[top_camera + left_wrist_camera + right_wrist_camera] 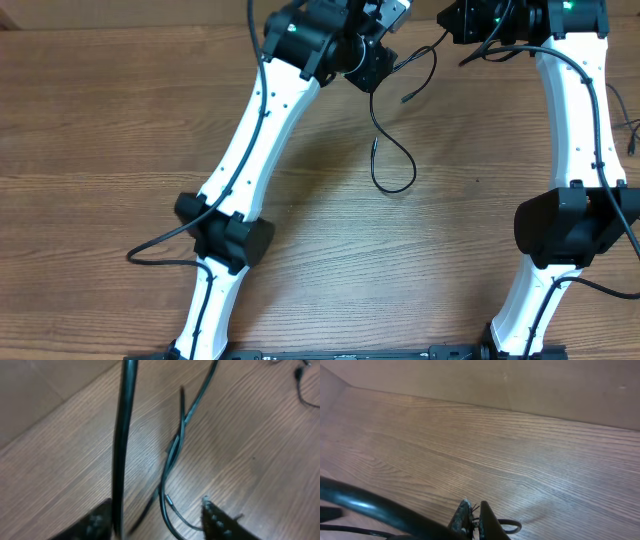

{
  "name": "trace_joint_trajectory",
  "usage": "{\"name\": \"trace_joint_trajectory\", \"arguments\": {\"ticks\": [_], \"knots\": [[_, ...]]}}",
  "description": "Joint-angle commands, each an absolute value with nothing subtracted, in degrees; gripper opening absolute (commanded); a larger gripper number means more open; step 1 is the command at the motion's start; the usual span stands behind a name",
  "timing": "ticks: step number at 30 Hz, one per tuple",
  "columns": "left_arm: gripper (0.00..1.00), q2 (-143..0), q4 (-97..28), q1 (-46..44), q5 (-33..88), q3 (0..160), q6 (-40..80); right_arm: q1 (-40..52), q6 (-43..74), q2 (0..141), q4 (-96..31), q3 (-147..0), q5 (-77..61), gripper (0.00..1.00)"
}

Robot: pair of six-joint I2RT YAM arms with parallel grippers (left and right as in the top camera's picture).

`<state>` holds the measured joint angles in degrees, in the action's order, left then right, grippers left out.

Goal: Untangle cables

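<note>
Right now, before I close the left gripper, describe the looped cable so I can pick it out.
Look at the far middle of the wooden table. From the left gripper the looped cable runs toward the near edge and curls into a hook. Unlike the short cord at the right gripper, its free end turns back.

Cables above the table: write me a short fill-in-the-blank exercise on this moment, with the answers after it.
1. The left hand is ___, with thin cables lying between its fingers.
2. The right hand is ___.
3. Seen from overhead, one cable curls into a ___ above the table.
Missing words: open; shut; loop.
</note>
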<state>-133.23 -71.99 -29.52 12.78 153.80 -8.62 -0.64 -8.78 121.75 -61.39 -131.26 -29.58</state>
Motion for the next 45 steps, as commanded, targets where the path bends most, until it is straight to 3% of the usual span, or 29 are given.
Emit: {"name": "trace_joint_trajectory", "arguments": {"ticks": [1, 3, 4, 11, 22, 31, 35, 42, 45], "knots": [[0.42, -136.79, -70.89, -29.17, 11.94, 154.28, -10.02, -0.32, -8.36, 119.90, -61.87, -132.42, -29.58, 0.04], [0.06, -137.56, -70.08, -28.84, 11.86, 154.28, -10.11, -0.34, -8.43, 119.52, -62.35, -132.44, -29.56, 0.04], [0.04, -137.80, -69.89, -28.60, 11.88, 154.28, -10.07, -0.34, -8.84, 119.26, -62.78, -132.44, -29.56, 0.04], [0.04, -132.99, -75.85, -25.67, 13.72, 154.45, -5.76, -1.69, -9.52, 119.20, -63.90, -132.40, -18.11, 0.04], [0.04, -119.37, -96.47, -25.08, 14.63, 154.45, -2.07, -9.89, -10.46, 121.36, -57.63, -132.35, -17.58, 0.04], [0.04, -111.31, -96.79, -24.71, 14.33, 154.39, 1.32, -17.04, -10.85, 124.75, -57.23, -132.33, -7.92, 0.04], [0.04, -111.33, -96.16, -24.71, 14.41, 154.39, 1.28, -17.87, -12.25, 124.64, -59.37, -132.38, -12.12, 0.04], [0.05, -116.55, -87.07, -25.19, 14.59, 154.36, -3.55, -11.84, -11.55, 124.18, -62.81, -132.49, -21.63, 0.04], [0.13, -119.61, -84.62, -25.15, 14.46, 154.36, -5.13, -7.38, -10.72, 122.34, -63.44, -132.53, -21.52, 0.04]]}}
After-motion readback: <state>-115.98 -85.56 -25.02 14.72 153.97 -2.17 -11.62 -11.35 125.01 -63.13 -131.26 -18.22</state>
